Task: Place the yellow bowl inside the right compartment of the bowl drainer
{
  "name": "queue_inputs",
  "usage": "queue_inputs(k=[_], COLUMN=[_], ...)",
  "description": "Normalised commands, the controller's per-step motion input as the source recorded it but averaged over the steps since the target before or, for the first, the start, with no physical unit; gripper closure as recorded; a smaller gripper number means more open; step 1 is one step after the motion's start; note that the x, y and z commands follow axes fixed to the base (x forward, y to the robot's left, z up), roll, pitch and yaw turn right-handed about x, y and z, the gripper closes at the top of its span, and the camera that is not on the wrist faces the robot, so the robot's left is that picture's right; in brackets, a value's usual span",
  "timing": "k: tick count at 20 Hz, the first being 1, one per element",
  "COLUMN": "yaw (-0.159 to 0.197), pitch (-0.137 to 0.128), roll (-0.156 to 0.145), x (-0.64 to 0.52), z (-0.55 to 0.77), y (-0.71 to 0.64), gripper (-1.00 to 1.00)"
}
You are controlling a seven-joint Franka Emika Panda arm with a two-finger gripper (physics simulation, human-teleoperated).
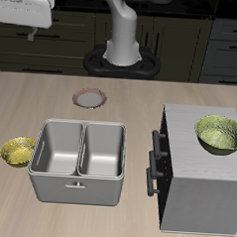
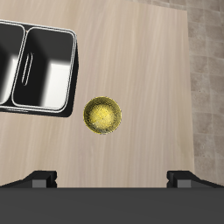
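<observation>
The small yellow bowl point(image 1: 17, 151) point(image 2: 103, 115) sits upright on the table, just beside the outer wall of the bowl drainer point(image 1: 77, 188) point(image 2: 52, 110). The drainer is a grey metal bin with two equal basins, both empty. Its right compartment point(image 1: 104, 149) point(image 2: 7, 61) is the basin farther from the bowl. My gripper point(image 1: 33, 32) point(image 2: 114, 179) hangs high above the table, well back from the bowl, and looks down on it. Its fingers point(image 2: 39, 179) are spread wide, open, with nothing between them.
A grey cabinet point(image 1: 191, 185) with black handles stands on the drainer's other side. A larger greener-yellow bowl point(image 1: 219, 135) rests on its top. A small red-rimmed plate point(image 1: 88, 97) lies on the table behind the drainer.
</observation>
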Motion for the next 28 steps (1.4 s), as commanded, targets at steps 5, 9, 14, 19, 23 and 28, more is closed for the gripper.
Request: queue_inputs(k=[5,9,14,19,23,28], yaw=[-0.007,-0.019,-0.02,-0.038,-0.002,0.006], pitch=[-0.04,-0.039,-0.028,-0.014,0.003,0.029], roll=[0.01,-0.014,0.008,-0.009,0.018,0.012], x=[0.12,0.12,0.04,0.1,0.11,0.15], z=[0.12,0.05,-0.01,-0.06,-0.17,-0.34], y=[-0.2,-0.28,-0.19,-0.05,0.08,0.01], gripper=[-1.0,-1.0,-1.0,-1.0,-1.0,-1.0])
